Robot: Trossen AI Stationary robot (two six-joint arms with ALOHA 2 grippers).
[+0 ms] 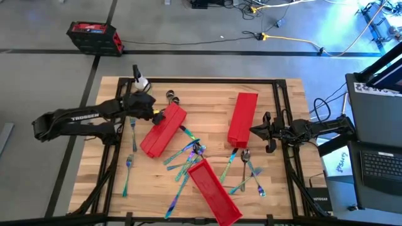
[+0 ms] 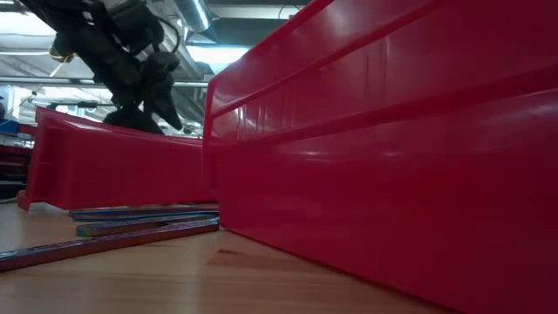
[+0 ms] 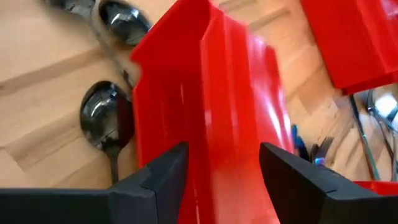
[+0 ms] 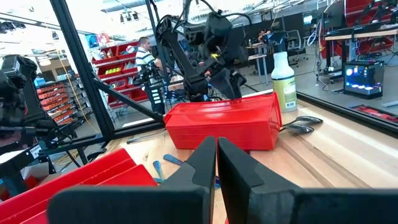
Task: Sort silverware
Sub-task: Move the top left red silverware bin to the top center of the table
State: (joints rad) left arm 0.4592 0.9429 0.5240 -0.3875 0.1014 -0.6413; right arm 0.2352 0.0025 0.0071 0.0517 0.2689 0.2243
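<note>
high view: i see three red bins (image 1: pixel 162 130) on the wooden table (image 1: pixel 207 91), left arm at centre left, right arm at centre right.
left gripper (image 1: pixel 157 115): fingers spread apart over the upper end of the left bin, straddling its rim in the left wrist view; i cannot tell if they touch it.
right gripper (image 1: pixel 254 131): clenched, holding nothing, just beside the upright bin (image 1: pixel 242 118).
silverware (image 1: pixel 188 154): scattered in the lower middle of the frame, between the bins.
dark spoons (image 3: pixel 106 118): beside the left bin's end.
spray bottle (image 4: pixel 283 81): behind that bin, centre right of the right wrist view.
</note>
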